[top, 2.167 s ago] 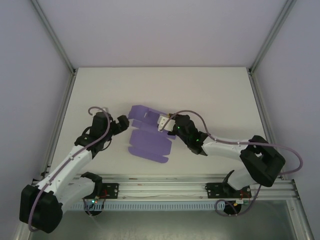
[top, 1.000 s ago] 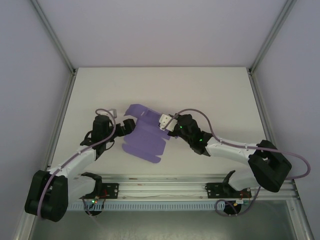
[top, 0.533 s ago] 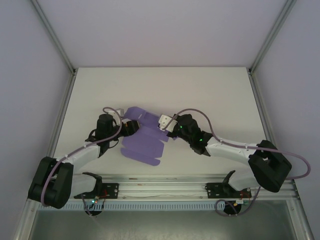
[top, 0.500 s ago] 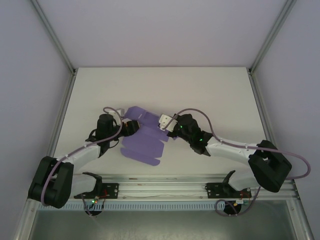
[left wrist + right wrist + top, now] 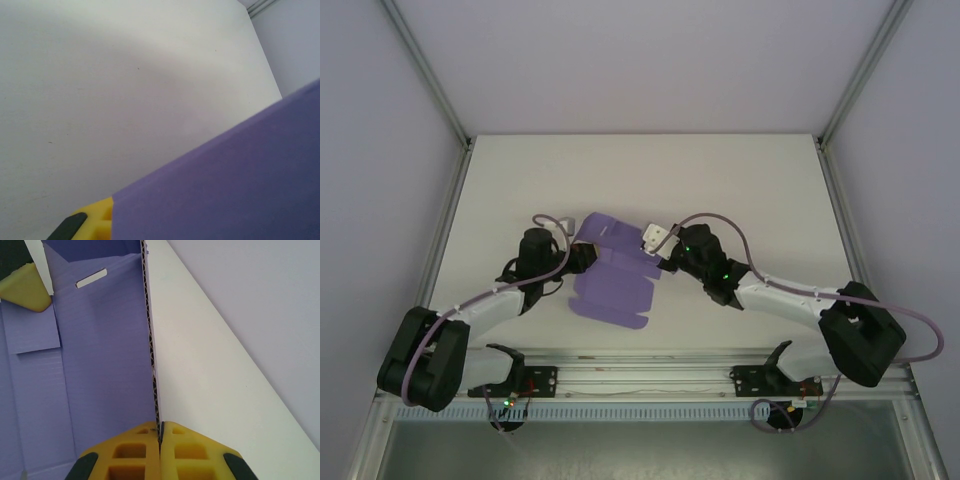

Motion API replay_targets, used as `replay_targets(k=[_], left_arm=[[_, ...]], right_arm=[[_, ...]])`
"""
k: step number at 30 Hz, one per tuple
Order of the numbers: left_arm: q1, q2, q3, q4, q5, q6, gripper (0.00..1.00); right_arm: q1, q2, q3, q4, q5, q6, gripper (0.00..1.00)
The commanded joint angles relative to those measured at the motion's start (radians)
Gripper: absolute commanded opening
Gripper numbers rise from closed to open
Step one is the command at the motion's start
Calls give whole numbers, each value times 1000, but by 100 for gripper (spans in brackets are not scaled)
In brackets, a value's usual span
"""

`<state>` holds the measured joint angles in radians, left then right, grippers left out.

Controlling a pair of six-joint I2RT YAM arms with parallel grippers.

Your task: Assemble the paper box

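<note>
Pinching the paper box (image 5: 610, 290) is the right pincer (image 5: 160, 435).

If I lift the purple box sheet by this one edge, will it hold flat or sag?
Probably stiff: the edge clamped in the right pincer shows corrugated fluting. The paper box will likely hinge at its creases and cut flaps, not bend evenly. It looks thin and light, so a push may slide it across the table.

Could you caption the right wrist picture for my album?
Right gripper pinching the purple paper box by its edge, above a white table.
</note>
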<state>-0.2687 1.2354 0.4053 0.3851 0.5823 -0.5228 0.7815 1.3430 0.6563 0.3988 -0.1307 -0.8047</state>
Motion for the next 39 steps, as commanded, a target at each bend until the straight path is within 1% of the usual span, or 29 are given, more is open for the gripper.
replay_targets(k=[1, 5, 6, 10, 14, 18, 20, 22, 24, 27, 31, 34, 35, 38, 39], left_arm=[[-17, 24, 41, -27, -35, -4, 12], [-24, 46, 67, -49, -58, -24, 12], [-26, 58, 76, -59, -75, -64, 12], [-38, 122, 108, -74, -108, -99, 12], [-53, 207, 153, -77, -112, -121, 13], [-61, 295, 215, -119, -119, -149, 13], [-69, 326, 231, -112, -108, -157, 13], [-76, 342, 245, -105, -105, -161, 16], [-81, 347, 254, -123, -119, -159, 24], [-83, 326, 259, -171, -151, -140, 41], [-83, 246, 243, -250, -206, -103, 73], [-84, 155, 224, -319, -265, -85, 91], [-83, 127, 219, -343, -287, -77, 99], [-80, 38, 237, -448, -389, -36, 100], [-80, 13, 253, -491, -438, -35, 100]], right_arm=[[4, -29, 44, 0, -26, -6, 0], [19, 0, 55, -65, 35, -82, 0], [30, 3, 54, -75, 51, -104, 0], [65, 11, 63, -116, 106, -145, 0], [84, 34, 60, -117, 191, -207, 0], [101, 63, 66, -115, 301, -298, 0], [105, 66, 69, -124, 316, -332, 0], [110, 71, 77, -135, 335, -363, 0], [114, 80, 84, -137, 360, -396, 0], [115, 95, 97, -122, 422, -451, 0], [113, 121, 103, -54, 519, -585, 0], [114, 149, 97, -16, 536, -649, 0], [113, 162, 87, 16, 531, -662, 0], [113, 205, 59, 117, 526, -718, 0], [115, 221, 48, 163, 525, -742, 0]])
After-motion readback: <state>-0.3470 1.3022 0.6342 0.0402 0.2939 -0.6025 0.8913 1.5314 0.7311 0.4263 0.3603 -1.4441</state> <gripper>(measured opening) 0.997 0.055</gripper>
